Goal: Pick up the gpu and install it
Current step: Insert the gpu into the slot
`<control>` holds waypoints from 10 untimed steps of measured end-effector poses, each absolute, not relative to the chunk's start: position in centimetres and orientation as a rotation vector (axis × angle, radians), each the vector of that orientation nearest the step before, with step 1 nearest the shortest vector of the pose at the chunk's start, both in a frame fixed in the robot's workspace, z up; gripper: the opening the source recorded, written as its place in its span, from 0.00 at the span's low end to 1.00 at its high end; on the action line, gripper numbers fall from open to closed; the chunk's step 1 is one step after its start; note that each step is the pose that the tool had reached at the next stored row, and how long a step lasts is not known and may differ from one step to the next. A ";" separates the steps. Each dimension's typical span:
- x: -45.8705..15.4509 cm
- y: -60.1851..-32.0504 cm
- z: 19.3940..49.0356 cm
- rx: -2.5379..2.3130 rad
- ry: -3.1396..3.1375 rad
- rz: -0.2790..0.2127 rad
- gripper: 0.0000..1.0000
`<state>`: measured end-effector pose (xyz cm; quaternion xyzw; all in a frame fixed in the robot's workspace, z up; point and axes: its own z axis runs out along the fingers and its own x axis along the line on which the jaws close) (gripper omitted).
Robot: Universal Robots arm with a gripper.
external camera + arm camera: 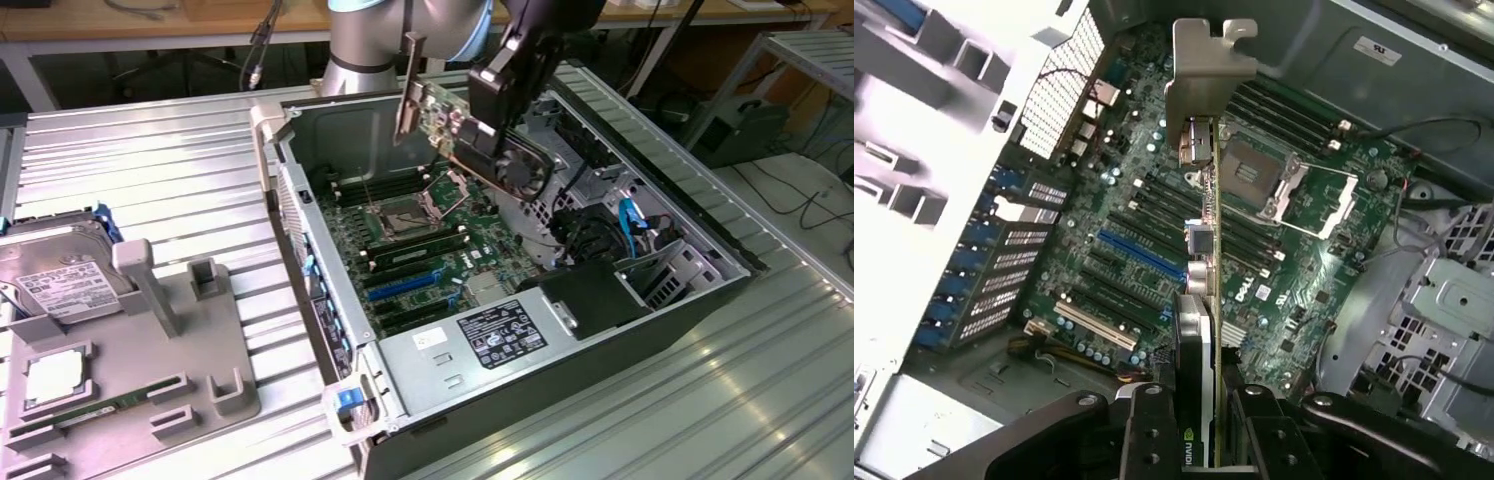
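Clamping the gpu [1196, 330] firmly between its fingers, the gripper [1199, 430] holds the card clear of everything, with its silver end bracket [1206, 70] at the end away from the fingers. In the exterior view the gpu [461, 120] hangs above the open computer case [334, 130], over the motherboard [441, 235] near the empty CPU socket [400, 212]. By my judgement the pick-up is done and the install is not: the card touches no part of the board, and the expansion slots [1139, 255] below lie bare. A hard drive [60, 270] sits on the grey fixture tray [200, 380], well apart at the exterior view's left.
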<state>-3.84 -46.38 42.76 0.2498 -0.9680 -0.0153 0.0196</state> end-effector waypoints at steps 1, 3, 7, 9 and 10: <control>-3.8 -46.4 42.8 0.798 -2.997 -0.047 0.27; -3.8 -46.4 42.7 0.836 -2.986 -0.046 0.27; -3.8 -46.4 42.7 0.922 -2.960 -0.045 0.27; -3.8 -46.4 42.7 0.980 -2.941 -0.043 0.27; -3.8 -46.4 42.7 0.999 -2.935 -0.043 0.27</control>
